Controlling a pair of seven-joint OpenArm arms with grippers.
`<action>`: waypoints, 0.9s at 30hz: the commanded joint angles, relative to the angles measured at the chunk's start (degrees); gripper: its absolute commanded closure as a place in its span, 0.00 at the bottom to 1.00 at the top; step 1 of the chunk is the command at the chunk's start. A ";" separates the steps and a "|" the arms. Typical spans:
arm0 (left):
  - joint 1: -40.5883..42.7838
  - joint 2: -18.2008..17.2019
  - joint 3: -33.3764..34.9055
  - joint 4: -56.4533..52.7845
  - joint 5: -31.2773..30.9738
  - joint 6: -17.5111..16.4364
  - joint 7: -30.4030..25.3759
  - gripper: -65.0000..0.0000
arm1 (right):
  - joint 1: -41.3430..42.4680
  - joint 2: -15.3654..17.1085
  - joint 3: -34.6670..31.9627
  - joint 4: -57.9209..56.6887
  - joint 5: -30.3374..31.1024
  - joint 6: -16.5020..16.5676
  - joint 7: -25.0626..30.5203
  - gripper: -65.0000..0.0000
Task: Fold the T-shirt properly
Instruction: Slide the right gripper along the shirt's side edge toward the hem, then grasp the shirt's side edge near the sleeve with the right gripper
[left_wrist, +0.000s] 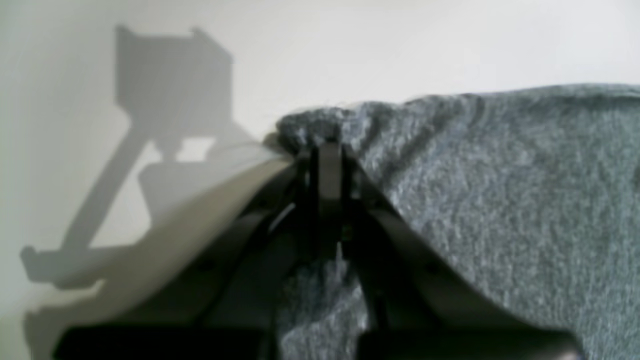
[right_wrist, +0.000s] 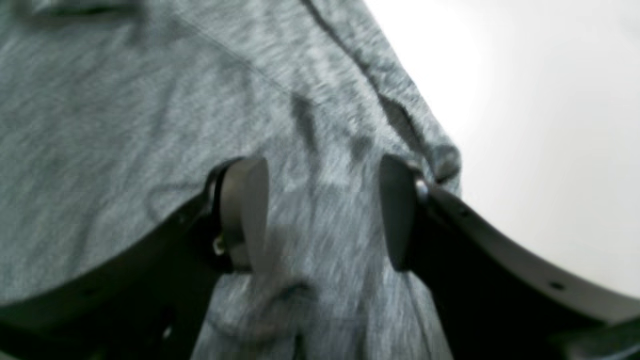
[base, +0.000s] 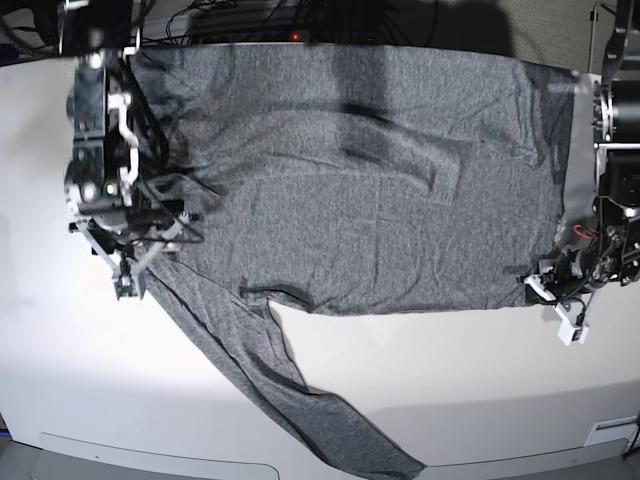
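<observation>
T-shirt (base: 360, 200) lies spread across the upper and middle part of the white table (base: 460, 380) in the base view, one long sleeve trailing down toward the lower centre. Left gripper (left_wrist: 327, 155), at the right edge of that view, is clenched on a bunched edge of the T-shirt. Right gripper (right_wrist: 320, 210), at the left edge, is released; jaws wide apart over the grey fabric.
</observation>
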 joint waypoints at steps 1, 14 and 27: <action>-1.70 -0.83 -0.22 0.87 -0.57 -0.35 -0.70 1.00 | 2.93 0.66 0.33 -1.46 -0.15 -0.11 1.16 0.46; -1.70 -0.85 -0.22 0.87 -0.57 -0.35 -1.55 1.00 | 24.72 0.63 0.33 -32.26 -0.20 5.18 4.00 0.46; -1.70 -0.85 -0.22 0.87 -0.57 -0.33 -1.84 1.00 | 28.57 0.83 0.33 -45.05 -3.39 6.49 8.41 0.53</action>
